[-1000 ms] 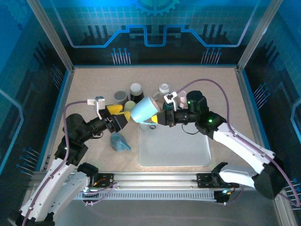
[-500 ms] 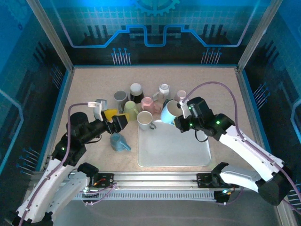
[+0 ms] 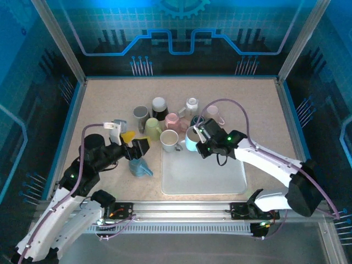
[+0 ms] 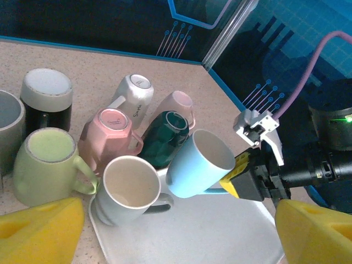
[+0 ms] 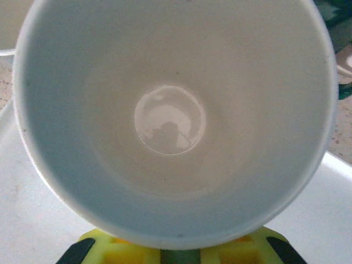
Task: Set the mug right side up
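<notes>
Mug (image 3: 192, 137) light blue, tilted, mouth mostly up, at 12 o'clock edge of tray (image 3: 204, 177); contact unclear. My right gripper (image 3: 202, 145) pinches its handle side. Left gripper (image 3: 136, 144) spread, empty, at 9 o'clock. I judge set-down step: level, lower, release.

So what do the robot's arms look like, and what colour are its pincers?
The left arm and right arm have white shells and black round joints, each trailing a purple cable. The left pincer and right pincer have chunky yellow fingers on black bodies. A small green light glows on the right arm.
</notes>
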